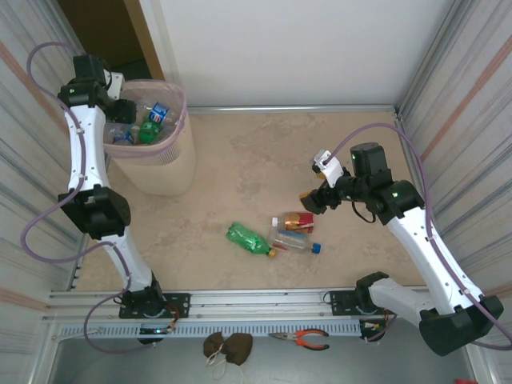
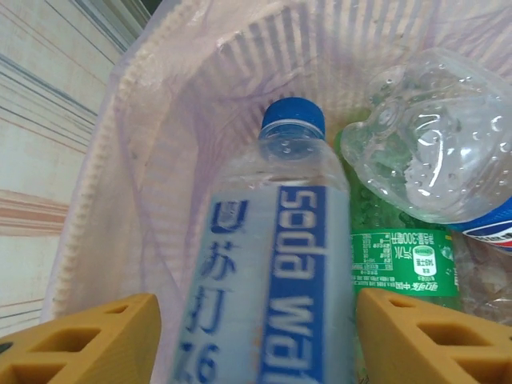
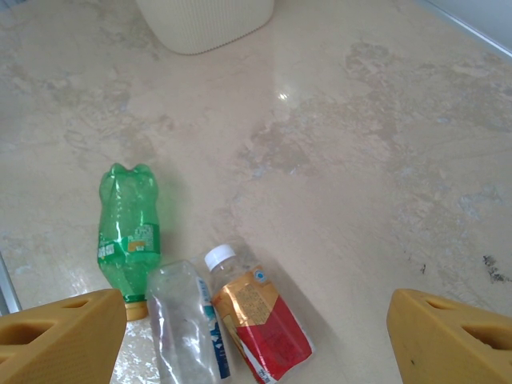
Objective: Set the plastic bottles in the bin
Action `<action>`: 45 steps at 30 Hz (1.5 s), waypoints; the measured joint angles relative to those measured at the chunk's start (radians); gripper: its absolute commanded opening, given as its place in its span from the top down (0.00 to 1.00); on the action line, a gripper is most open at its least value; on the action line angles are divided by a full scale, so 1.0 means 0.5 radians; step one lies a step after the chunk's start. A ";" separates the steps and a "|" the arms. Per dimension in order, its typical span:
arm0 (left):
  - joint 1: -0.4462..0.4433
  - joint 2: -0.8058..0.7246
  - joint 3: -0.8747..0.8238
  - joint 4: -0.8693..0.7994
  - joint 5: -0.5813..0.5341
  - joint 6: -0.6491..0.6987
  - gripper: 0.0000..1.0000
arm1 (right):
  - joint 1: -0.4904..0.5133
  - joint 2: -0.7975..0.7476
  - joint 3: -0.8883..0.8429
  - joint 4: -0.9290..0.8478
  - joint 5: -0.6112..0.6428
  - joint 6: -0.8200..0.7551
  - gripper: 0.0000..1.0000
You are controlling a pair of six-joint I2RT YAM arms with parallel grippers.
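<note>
My left gripper (image 1: pixel 120 112) hangs over the pale pink bin (image 1: pixel 181 112). Its yellow fingers stand open, with a narrow gap on each side of a clear blue-capped soda water bottle (image 2: pixel 272 264) that points cap-first into the bin (image 2: pixel 160 160) and looks blurred. Below it lie a crumpled clear bottle (image 2: pixel 432 144) and a green one (image 2: pixel 400 256). On the table lie three more bottles: green (image 1: pixel 248 239), clear (image 1: pixel 294 242), red-labelled (image 1: pixel 298 221). My right gripper (image 1: pixel 309 200) hovers open above them, with the green (image 3: pixel 128 228), clear (image 3: pixel 184 328) and red-labelled (image 3: pixel 260 320) bottles low between its fingers.
Corrugated walls close in the table on both sides. A metal rail (image 1: pixel 256 304) runs along the front edge, with orange-handled pliers (image 1: pixel 308 339) and a brown lump (image 1: pixel 228 346) beyond it. The bin's base (image 3: pixel 204 24) shows far ahead in the right wrist view.
</note>
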State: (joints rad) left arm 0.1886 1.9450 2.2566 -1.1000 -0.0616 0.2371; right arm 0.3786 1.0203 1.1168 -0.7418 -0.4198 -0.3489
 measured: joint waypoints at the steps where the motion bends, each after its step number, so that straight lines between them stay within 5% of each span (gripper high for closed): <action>1: 0.001 -0.001 0.005 -0.001 0.003 -0.002 0.32 | 0.000 0.000 0.000 0.000 0.000 0.001 0.16; 13: 0.005 -0.220 -0.018 -0.008 -0.007 -0.005 0.34 | -0.003 -0.009 -0.001 0.000 -0.001 0.001 0.16; 21: 0.005 -0.322 -0.067 -0.001 -0.004 -0.008 0.71 | -0.003 -0.015 -0.004 0.001 -0.001 0.000 0.16; 26: 0.015 -0.150 0.025 0.007 0.070 -0.014 0.83 | -0.003 -0.024 -0.008 0.001 0.000 0.000 0.16; 45: 0.040 0.293 0.258 0.156 0.339 -0.024 0.85 | -0.014 -0.089 -0.022 0.001 0.001 -0.001 0.16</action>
State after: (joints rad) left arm 0.2085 2.0914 2.3856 -1.0218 0.1078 0.2253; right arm 0.3717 0.9756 1.1057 -0.7414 -0.4194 -0.3492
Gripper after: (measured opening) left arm 0.153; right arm 0.842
